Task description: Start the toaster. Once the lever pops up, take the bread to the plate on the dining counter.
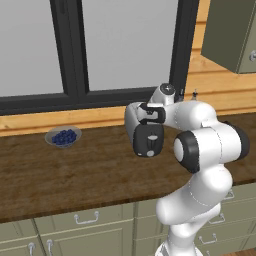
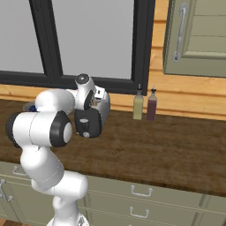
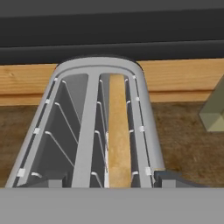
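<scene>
The silver-grey toaster [image 1: 136, 125] stands on the wooden counter below the window, its black end panel [image 1: 148, 142] facing me. The lever on that panel shows as a small light tab. In the hand view the bread [image 3: 119, 131] stands on edge in the right slot of the toaster [image 3: 89, 131], and the left slot holds nothing. My gripper [image 3: 111, 183] hangs straight above the toaster top, open. Its dark fingertips [image 3: 173, 178] stand far apart, one on each side of the slots. My hand [image 2: 94, 95] sits right over the toaster [image 2: 98, 115]. The plate and the dining counter are out of view.
A grey glass bowl of blueberries [image 1: 63, 136] sits on the counter left of the toaster. Two bottles [image 2: 138, 106] [image 2: 152, 105] stand against the wall to its right. A wall cabinet [image 2: 196, 35] hangs at the upper right, and the black window frame runs close behind the toaster.
</scene>
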Robot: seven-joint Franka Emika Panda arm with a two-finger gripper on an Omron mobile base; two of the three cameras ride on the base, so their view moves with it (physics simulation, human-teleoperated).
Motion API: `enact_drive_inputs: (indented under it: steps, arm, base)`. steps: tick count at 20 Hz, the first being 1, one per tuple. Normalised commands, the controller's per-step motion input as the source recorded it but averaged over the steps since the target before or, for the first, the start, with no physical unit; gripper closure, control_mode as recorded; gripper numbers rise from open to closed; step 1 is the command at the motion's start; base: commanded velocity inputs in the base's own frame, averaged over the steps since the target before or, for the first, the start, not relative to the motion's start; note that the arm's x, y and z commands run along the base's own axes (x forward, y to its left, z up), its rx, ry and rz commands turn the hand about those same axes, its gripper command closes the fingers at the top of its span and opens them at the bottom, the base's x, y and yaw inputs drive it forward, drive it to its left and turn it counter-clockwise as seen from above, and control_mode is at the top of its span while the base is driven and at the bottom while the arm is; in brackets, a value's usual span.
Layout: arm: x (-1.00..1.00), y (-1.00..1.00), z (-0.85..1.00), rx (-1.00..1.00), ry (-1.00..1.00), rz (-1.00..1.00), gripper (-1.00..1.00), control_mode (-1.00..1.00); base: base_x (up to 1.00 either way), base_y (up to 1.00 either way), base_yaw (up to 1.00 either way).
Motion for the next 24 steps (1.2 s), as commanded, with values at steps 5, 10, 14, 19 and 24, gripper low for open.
enact_drive_inputs:
  steps: [5, 10, 14, 19, 24]
  arm:
    - [0.00, 0.00, 0.00, 0.00, 0.00, 0.00, 1.00, -1.00]
    - [0.00, 0.00, 0.00, 0.00, 0.00, 0.00, 1.00, -1.00]
    - [0.00, 0.00, 0.00, 0.00, 0.00, 0.00, 1.00, -1.00]
    - [0.00, 0.00, 0.00, 0.00, 0.00, 0.00, 1.00, -1.00]
    - [0.00, 0.00, 0.00, 0.00, 0.00, 0.00, 1.00, -1.00]
  base:
    - [0.00, 0.00, 0.00]
    - [0.00, 0.00, 0.00]
    - [0.00, 0.00, 0.00]
    - [0.00, 0.00, 0.00]
    - [0.00, 0.00, 0.00]
